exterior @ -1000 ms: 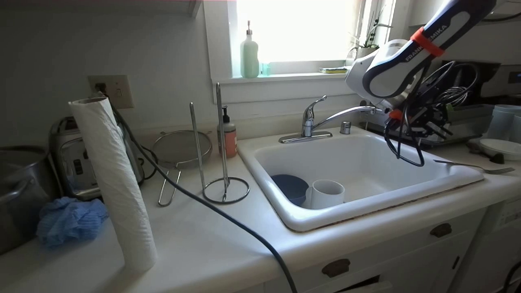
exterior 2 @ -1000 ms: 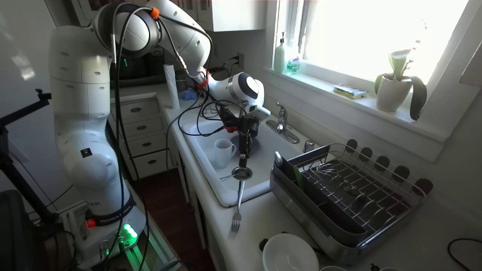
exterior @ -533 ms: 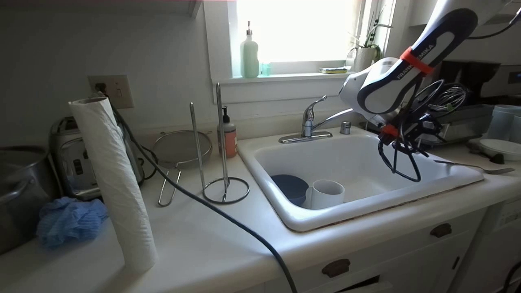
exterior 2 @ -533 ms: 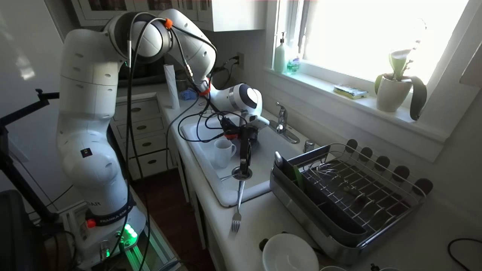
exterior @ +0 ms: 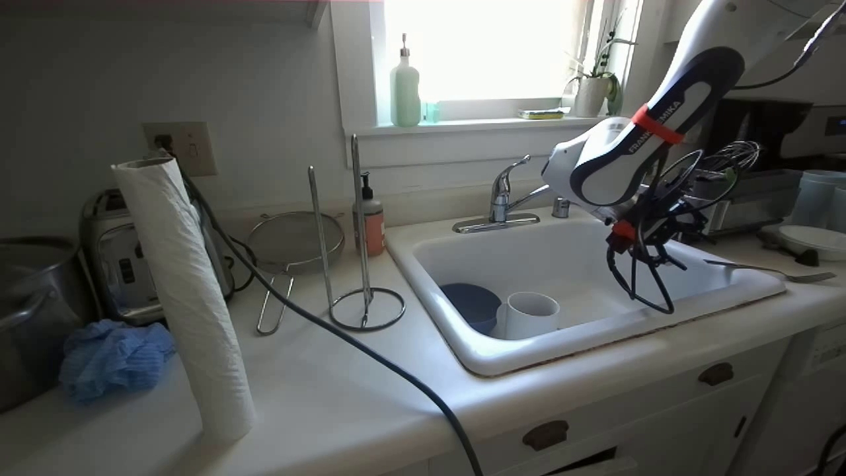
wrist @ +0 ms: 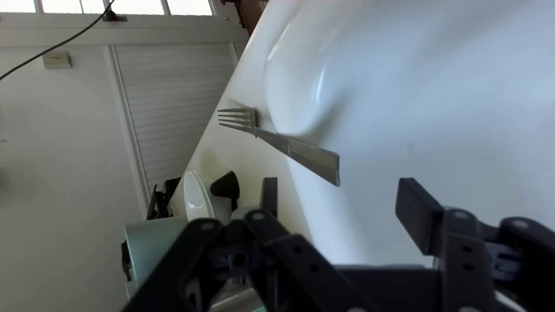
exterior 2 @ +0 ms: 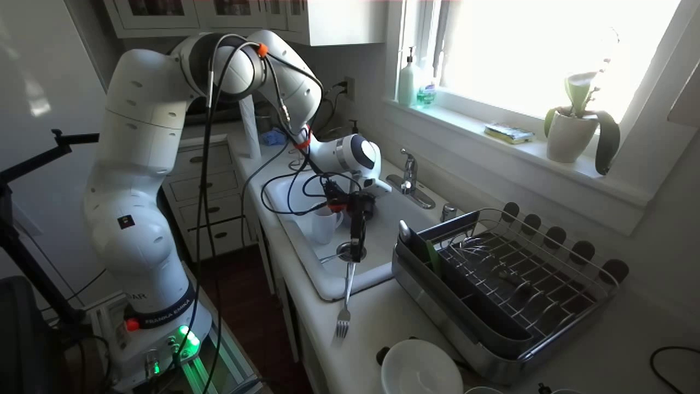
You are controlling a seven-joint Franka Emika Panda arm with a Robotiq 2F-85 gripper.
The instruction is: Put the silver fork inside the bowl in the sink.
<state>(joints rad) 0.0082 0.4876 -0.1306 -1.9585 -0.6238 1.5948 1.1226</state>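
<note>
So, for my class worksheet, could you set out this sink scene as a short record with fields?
fork: silver, across the rim of the sink, tines over the counter, handle end jutting inward
bowl: dark blue, in the sink
mug: white, in the sink beside the bowl
gripper: open, above the sink, holding nothing
dish rack: on the counter, beside the sink
task status: fork not yet in bowl
</note>
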